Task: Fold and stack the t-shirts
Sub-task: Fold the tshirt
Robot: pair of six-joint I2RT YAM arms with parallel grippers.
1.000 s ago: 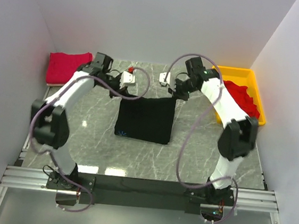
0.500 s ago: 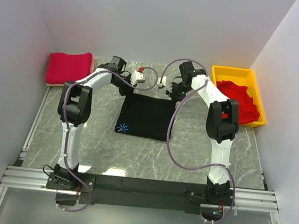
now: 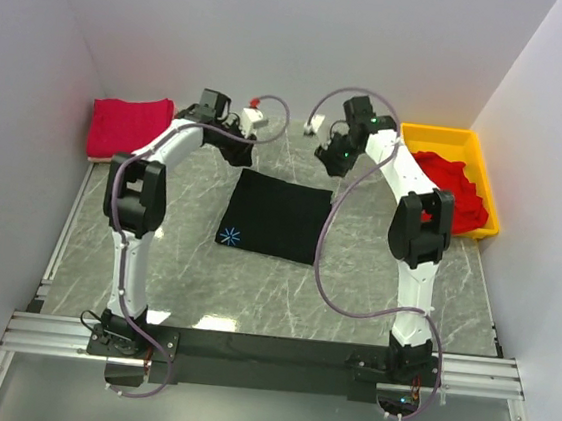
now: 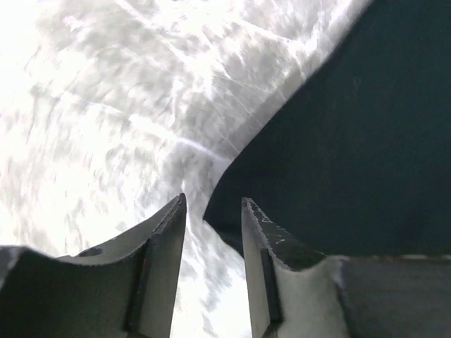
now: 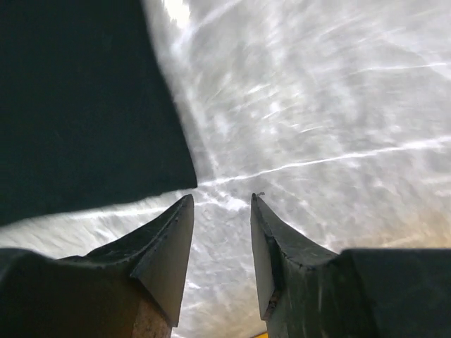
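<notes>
The folded black t-shirt (image 3: 275, 217) is lying flat at the middle of the worktop (image 3: 253, 288). The left pincer (image 4: 211, 204) and right pincer (image 5: 222, 201) are being held slightly parted and empty beside its far corners, toward the far edge.

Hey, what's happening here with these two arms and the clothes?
Two robot arms are folding t-shirts. A black t-shirt lies folded flat in the middle of the table. The left tool and the right tool are both open and empty, each near one far corner of it. A folded red t-shirt sits at the far left, and more red cloth lies crumpled in a yellow tray at the far right, not yet folded.
</notes>
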